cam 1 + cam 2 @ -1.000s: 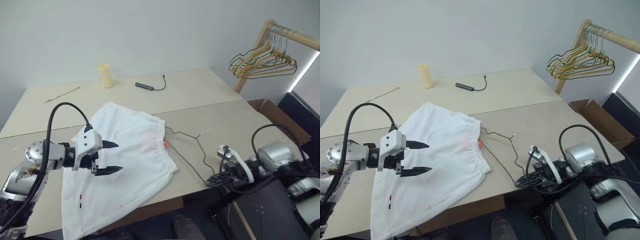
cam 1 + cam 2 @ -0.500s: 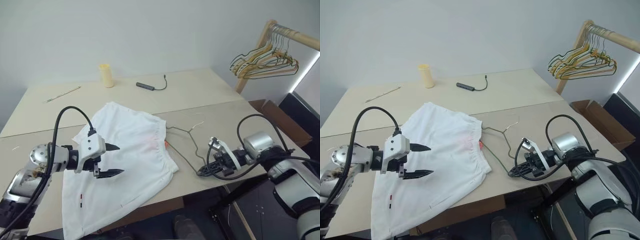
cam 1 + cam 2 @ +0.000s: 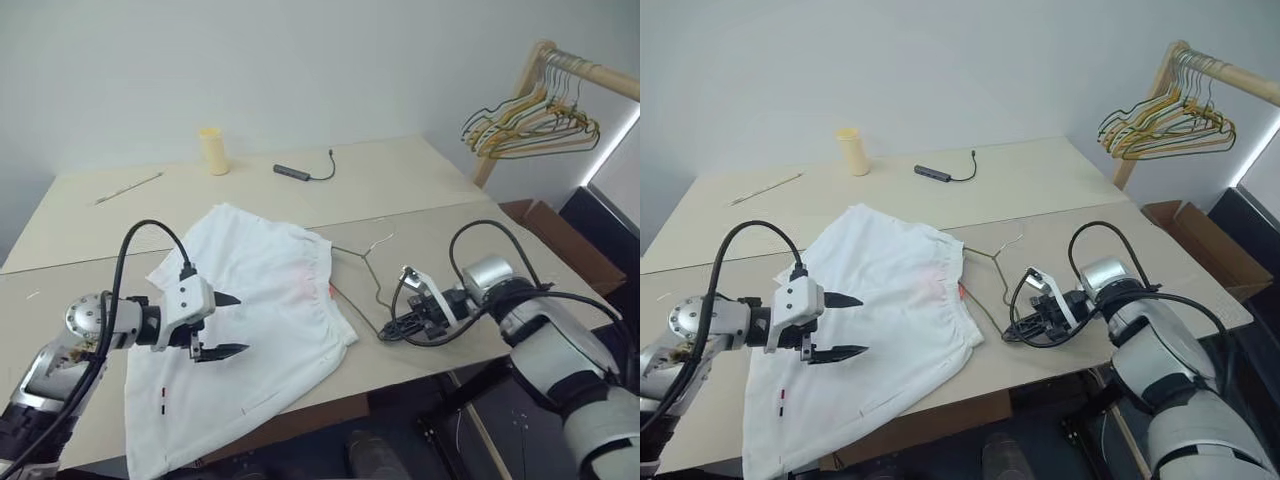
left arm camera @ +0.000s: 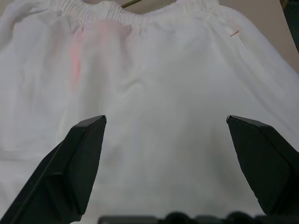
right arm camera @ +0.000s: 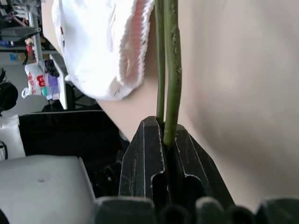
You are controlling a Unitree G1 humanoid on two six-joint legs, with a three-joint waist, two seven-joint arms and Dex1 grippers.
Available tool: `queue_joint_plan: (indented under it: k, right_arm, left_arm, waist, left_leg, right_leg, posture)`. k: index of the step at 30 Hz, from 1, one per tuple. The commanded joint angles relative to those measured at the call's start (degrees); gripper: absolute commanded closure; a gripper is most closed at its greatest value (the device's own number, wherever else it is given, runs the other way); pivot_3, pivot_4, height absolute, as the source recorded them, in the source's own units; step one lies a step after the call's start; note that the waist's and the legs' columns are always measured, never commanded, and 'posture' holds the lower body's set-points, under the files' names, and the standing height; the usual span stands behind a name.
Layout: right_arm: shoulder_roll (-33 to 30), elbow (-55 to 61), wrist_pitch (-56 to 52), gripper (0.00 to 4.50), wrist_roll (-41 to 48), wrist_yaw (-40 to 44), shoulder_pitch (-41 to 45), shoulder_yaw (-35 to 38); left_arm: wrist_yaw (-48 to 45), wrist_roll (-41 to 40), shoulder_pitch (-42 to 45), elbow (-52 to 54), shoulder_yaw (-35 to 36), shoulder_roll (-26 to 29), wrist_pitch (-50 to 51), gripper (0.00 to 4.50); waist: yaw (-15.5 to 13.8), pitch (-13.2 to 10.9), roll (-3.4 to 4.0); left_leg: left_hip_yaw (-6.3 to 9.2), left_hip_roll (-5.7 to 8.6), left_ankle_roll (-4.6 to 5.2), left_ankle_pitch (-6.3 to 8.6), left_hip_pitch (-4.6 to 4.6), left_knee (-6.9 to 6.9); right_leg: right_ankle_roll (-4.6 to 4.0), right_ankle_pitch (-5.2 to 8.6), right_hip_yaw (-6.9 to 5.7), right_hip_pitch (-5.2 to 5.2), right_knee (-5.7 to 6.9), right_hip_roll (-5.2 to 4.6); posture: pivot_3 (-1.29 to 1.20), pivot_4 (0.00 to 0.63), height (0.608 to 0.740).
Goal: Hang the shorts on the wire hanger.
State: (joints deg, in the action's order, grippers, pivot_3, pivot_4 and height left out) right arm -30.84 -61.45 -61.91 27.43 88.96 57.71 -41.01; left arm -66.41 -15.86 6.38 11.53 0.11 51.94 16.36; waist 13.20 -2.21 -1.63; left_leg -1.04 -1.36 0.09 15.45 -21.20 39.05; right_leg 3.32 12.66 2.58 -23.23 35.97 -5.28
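the shorts lie flat on the worktop. left gripper hovers over them, jaws wide apart. right gripper is clamped on the wire hanger beside the waistband.

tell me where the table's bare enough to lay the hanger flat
Bare table right of the cable, behind the hanger, and between the cup and shorts. Crowded at the near edge, where both grippers work.

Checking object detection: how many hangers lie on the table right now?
1: the wire hanger lies on the table beside the shorts, clamped at one corner by the right gripper. More hangers hang bunched on the rack, too overlapped to count.
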Motion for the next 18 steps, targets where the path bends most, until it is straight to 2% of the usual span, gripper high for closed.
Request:
queue_joint_plan:
  k: [1, 5, 8, 14, 18]
  right_arm:
    - [0.37, -3.30, 2.49, 4.50, -2.68, 3.54, 2.95, 6.02]
    - [1.31, -5.37, 4.41, 4.50, -4.84, -0.77, 3.37, 13.63]
    - [0.79, -1.47, 7.55, 4.50, -6.89, -0.43, 1.93, 16.38]
    - [-1.48, 22.78, 24.38, 4.50, -10.28, -10.96, -9.55, 23.51]
    - [-2.29, 35.72, 28.60, 4.50, -10.50, -15.23, -14.91, 27.57]
  left_arm:
    - [0.53, 0.18, 0.21, 0.86, 0.38, -0.10, -1.14, 0.02]
    - [0.72, 0.23, 0.12, 0.84, 0.19, -0.27, -1.18, 0.02]
    - [0.81, 0.22, 0.27, 0.91, -0.07, -0.51, -1.12, 0.02]
    - [1.16, 0.84, 1.85, -0.43, -0.25, -0.99, -2.88, 0.02]
    - [6.31, 0.94, 9.55, -3.53, 2.20, -3.77, -3.90, 0.02]
  waist:
    - [-0.09, 0.00, 0.00]
    - [0.02, 0.00, 0.00]
    - [0.13, 0.00, 0.01]
    - [0.15, 0.01, 0.01]
    - [-0.22, -0.02, 0.04]
  left_leg:
    - [0.01, 0.00, 0.00, 0.00, -0.01, 0.00]
    - [0.03, 0.00, 0.00, 0.00, 0.00, 0.01]
    - [0.04, 0.00, 0.00, 0.00, 0.01, 0.01]
    - [0.08, 0.00, -0.01, 0.00, -0.04, 0.00]
    - [0.11, 0.04, -0.01, 0.00, -0.08, 0.10]
  right_leg:
    - [0.00, 0.00, -0.01, 0.00, 0.00, 0.00]
    - [-0.01, 0.00, -0.02, 0.00, 0.02, 0.00]
    - [0.00, 0.00, -0.02, 0.00, 0.03, 0.00]
    - [0.01, 0.00, -0.05, -0.02, 0.01, -0.01]
    - [0.02, 0.00, -0.08, -0.02, 0.04, -0.04]
  posture:
    - [-0.14, 0.000, 0.740]
    - [-0.15, 0.000, 0.740]
    - [-0.17, 0.000, 0.740]
    - [-0.19, 0.000, 0.740]
    - [-0.20, 0.000, 0.740]
